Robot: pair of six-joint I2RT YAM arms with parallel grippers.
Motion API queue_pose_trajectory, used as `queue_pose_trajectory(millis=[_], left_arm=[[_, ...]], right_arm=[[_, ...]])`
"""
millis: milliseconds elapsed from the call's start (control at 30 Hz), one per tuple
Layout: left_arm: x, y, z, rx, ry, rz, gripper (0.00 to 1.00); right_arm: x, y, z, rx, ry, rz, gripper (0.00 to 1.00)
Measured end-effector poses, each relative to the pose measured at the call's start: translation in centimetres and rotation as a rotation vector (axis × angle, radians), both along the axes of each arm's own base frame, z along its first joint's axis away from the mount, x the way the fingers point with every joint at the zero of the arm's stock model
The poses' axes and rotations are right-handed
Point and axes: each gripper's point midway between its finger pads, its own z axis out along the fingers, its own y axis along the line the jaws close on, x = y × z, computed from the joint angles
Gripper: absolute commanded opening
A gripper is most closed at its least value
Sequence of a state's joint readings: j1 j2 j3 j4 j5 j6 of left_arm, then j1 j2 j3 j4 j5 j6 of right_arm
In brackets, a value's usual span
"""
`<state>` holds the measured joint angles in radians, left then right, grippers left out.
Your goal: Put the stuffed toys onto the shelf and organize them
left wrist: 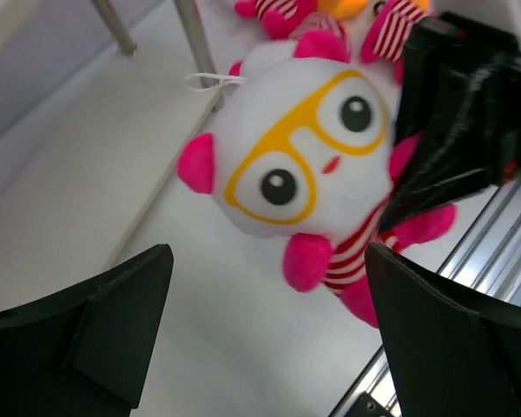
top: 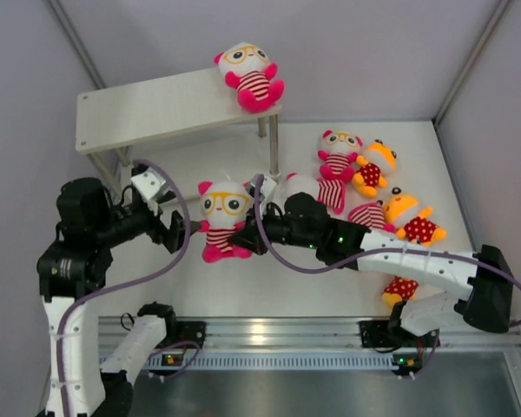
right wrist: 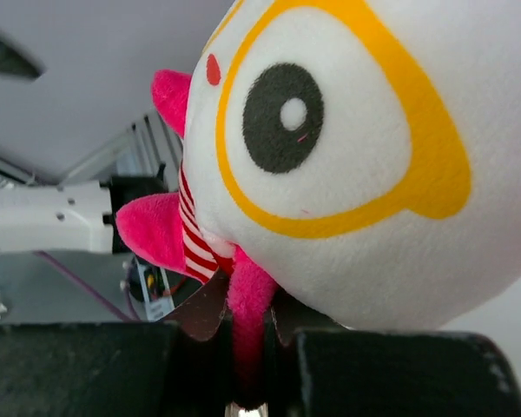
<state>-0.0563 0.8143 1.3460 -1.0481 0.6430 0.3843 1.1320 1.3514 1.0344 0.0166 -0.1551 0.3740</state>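
A stuffed toy (top: 223,213) with a white head, yellow glasses and a striped body hangs above the table in front of the shelf (top: 156,109). My right gripper (top: 253,233) is shut on one of its hot-pink arms (right wrist: 247,300), pinched between the jaws (right wrist: 247,321). Just left of the toy, my left gripper (top: 178,233) is open; the toy (left wrist: 304,156) lies beyond its fingertips (left wrist: 267,259), not between them. Another striped toy (top: 250,76) sits on the right end of the shelf's top board.
More plush lie to the right: striped ones (top: 339,155) (top: 317,189) (top: 369,213) and orange polka-dot ones (top: 373,167) (top: 412,221) (top: 399,288). The shelf's metal legs (top: 273,143) stand just behind the held toy. A metal rail (top: 269,334) runs along the near edge.
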Motion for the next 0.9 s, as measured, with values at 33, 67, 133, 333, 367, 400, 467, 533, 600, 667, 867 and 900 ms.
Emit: queue_pose_trajectory(millis=[33,67,133,333,367,400,467,533,600,667,867,900], left_arm=[[-0.8,-0.7,1.9,-0.028,-0.038,-0.041,0.98],[-1.5,-1.2,3.5,-0.052,-0.073,-0.075,0.98],[-3.2,-2.1,6.0,-0.092,-0.123,-0.134,0.98],[-4.4,-3.0,6.7,-0.137,-0.094,-0.191,0.98],[-4.2,-3.0,6.4,-0.136,-0.079,-0.187,0.98],[-4.0,-3.0,6.3,-0.134,-0.071,-0.182,0.98],[-3.4,-2.7,6.0,-0.126,-0.057,-0.164,0.98],[-3.0,-2.6,5.8,-0.12,-0.046,-0.15,0.98],[-2.5,-2.4,5.5,-0.114,-0.03,-0.134,0.98],[-1.9,-2.2,5.4,-0.106,-0.017,-0.115,0.98],[-0.7,-2.0,4.9,-0.097,0.014,-0.097,0.78],[-0.7,-2.0,5.0,-0.099,0.014,-0.099,0.66]], right_arm=[[0.4,0.1,2.0,0.041,-0.032,-0.01,0.0],[0.7,0.2,3.5,0.069,-0.055,-0.019,0.0],[1.2,0.4,5.7,0.105,-0.09,-0.03,0.0],[2.1,1.5,10.4,0.143,-0.139,-0.038,0.0],[2.3,1.6,11.2,0.15,-0.149,-0.043,0.0],[2.4,1.6,11.8,0.157,-0.158,-0.046,0.0],[2.5,1.5,12.5,0.158,-0.17,-0.052,0.0],[2.5,1.4,12.9,0.156,-0.174,-0.051,0.0],[2.5,1.5,13.4,0.157,-0.177,-0.046,0.0],[2.5,1.6,14.2,0.166,-0.182,-0.043,0.0],[2.8,2.0,16.9,0.195,-0.199,-0.049,0.0],[2.9,2.1,17.3,0.198,-0.205,-0.051,0.0]])
